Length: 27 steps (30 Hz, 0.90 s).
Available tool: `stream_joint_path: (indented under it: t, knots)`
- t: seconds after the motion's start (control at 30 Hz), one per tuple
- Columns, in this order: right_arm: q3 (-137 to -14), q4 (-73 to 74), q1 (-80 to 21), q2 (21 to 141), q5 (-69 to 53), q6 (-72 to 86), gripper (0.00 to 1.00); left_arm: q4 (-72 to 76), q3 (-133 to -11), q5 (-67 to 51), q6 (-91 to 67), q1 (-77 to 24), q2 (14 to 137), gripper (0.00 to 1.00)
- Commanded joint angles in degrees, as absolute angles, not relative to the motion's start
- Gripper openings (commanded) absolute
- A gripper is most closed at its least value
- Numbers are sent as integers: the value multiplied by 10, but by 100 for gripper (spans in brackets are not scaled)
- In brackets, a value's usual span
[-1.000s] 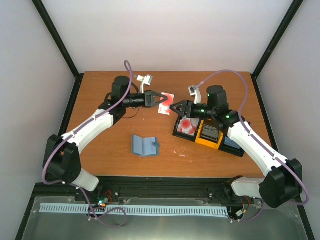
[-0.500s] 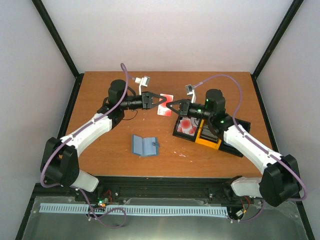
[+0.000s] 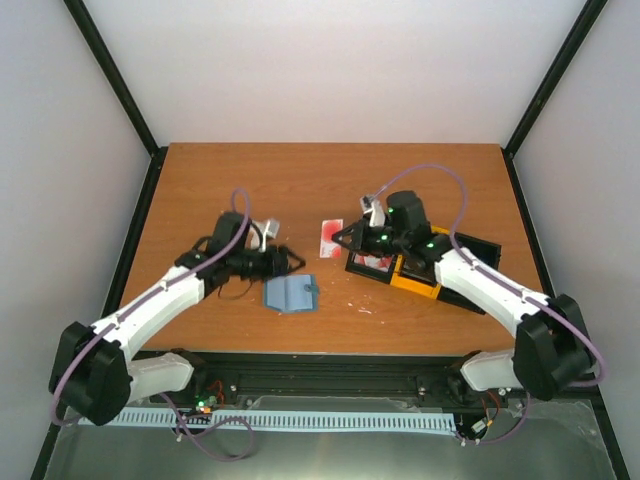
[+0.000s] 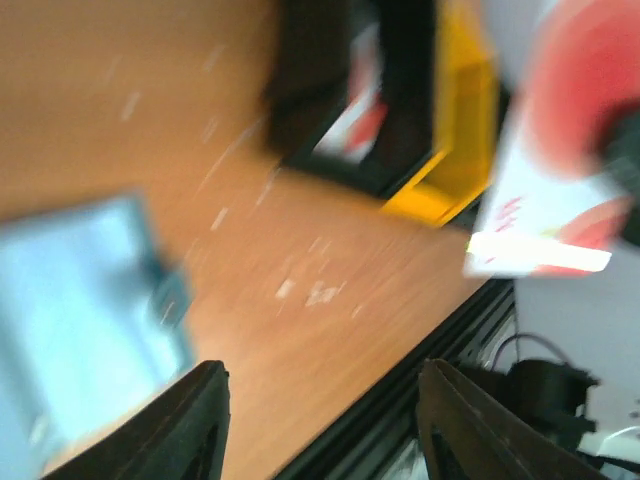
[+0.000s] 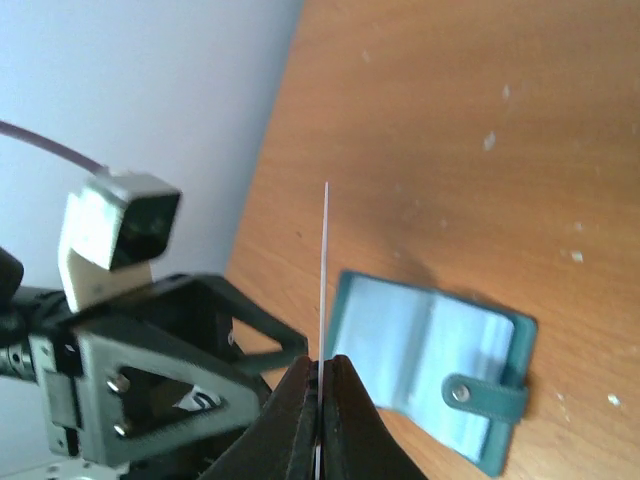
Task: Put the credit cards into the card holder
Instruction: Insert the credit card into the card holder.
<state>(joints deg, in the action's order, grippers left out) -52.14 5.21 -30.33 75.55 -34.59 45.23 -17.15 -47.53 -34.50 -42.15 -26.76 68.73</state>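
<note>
A red-and-white credit card [image 3: 331,234] hangs above the table with my right gripper [image 3: 346,238] shut on its edge. From the right wrist the card [image 5: 325,262] shows edge-on as a thin line between the closed jaws of the right gripper [image 5: 322,366]. The teal-blue card holder [image 3: 290,293] lies open on the wood, below and left of the card; the right wrist view shows the card holder [image 5: 430,368] with its snap tab. My left gripper [image 3: 284,262] sits just behind the holder, open and empty. In the blurred left wrist view the left gripper [image 4: 325,405] stands wide.
A black-and-yellow tray [image 3: 415,272] stands under the right arm, with another red card [image 3: 372,260] in its left compartment. In the left wrist view the tray [image 4: 455,150] is beyond the held card [image 4: 545,215]. The table's black front rail [image 4: 400,420] runs close to the left fingers.
The left gripper opened, let go of the card and dropped back toward the card holder. The right gripper shut on the card and now carries it alone.
</note>
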Motion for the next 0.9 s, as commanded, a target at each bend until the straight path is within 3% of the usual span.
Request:
stream_joint_path:
  t: [0.0,0.3,0.47,0.63,0.73,0.87]
  knots:
    - [-509,83,-351,805,-311,431,3,-297,-403,-286,-422,-280,654,49]
    - [-514,-30,-445,940,-319,471,3,-301,-290,-221,-493,-281,625,38]
    - [-518,-67,-457,992,-319,476,3,-262,-276,-185,-515,-281,641,30]
    - [-531,-85,-463,1031,-315,487,3,-272,-296,-185,-523,-281,624,29]
    - [-532,-105,-468,1047,-309,506,3,-292,-303,-184,-535,-281,585,31]
    - [-522,-165,-475,1066,-303,550,3,-327,-321,-158,-539,-280,550,50]
